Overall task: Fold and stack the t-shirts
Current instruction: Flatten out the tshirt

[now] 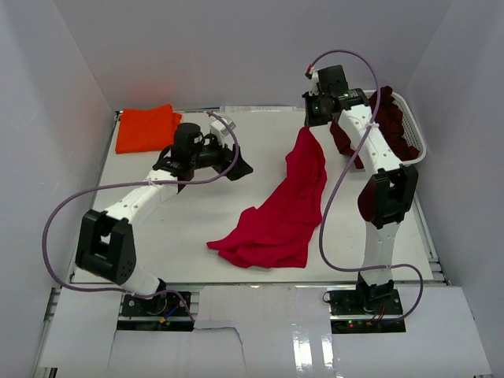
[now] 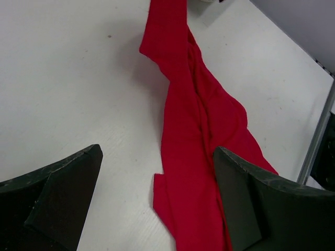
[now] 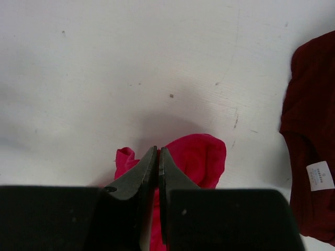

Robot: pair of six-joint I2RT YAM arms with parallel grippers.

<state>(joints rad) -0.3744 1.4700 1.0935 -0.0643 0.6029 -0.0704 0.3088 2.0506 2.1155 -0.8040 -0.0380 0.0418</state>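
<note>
Where the red t-shirt [image 1: 287, 209] is: 1 end is held up high, and the rest hangs down and lies crumpled on the table [image 1: 181, 228].
Right jaws: pinched tight on the top end of the red t-shirt.
Left jaws: wide apart, holding nothing, above the table just beside the red t-shirt.
Orange t-shirt [image 1: 146, 127]: lying flat at the far left corner of the table.
Maroon t-shirt [image 1: 391, 118]: in the white basket [image 1: 420, 150] at the far right, partly hanging over its side, with 1 white tag [image 3: 320, 175] showing.

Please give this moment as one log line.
right hand: shut on red t-shirt, one end raised; left hand: open, empty; orange t-shirt: far-left corner
</note>
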